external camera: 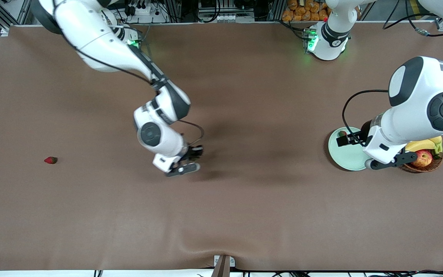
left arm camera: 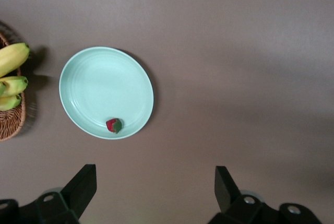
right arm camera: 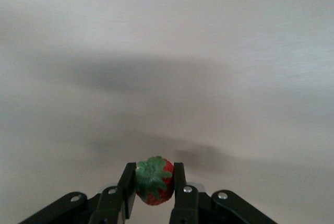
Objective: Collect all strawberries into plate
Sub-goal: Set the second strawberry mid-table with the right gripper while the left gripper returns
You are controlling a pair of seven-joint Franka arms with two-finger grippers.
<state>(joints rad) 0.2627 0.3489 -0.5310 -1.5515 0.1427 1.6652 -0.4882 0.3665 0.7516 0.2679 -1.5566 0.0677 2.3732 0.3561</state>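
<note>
My right gripper [right arm camera: 153, 175] is shut on a red strawberry [right arm camera: 154, 182] with a green cap, held above the bare cloth. In the front view it [external camera: 195, 154] hangs over the middle of the table. A second strawberry [external camera: 50, 160] lies alone on the cloth toward the right arm's end. The mint-green plate [external camera: 345, 157] sits toward the left arm's end with one strawberry [external camera: 342, 134] in it, by the rim. My left gripper [external camera: 343, 141] hovers over the plate, open and empty. Its wrist view shows the plate [left arm camera: 99, 80], the berry [left arm camera: 114, 125] and the wide-apart gripper [left arm camera: 155, 185].
A brown wicker basket [external camera: 425, 166] with bananas [external camera: 423, 145] and an apple [external camera: 422, 157] stands right beside the plate, at the left arm's end; the left arm's wrist partly covers it. Brown cloth covers the whole table.
</note>
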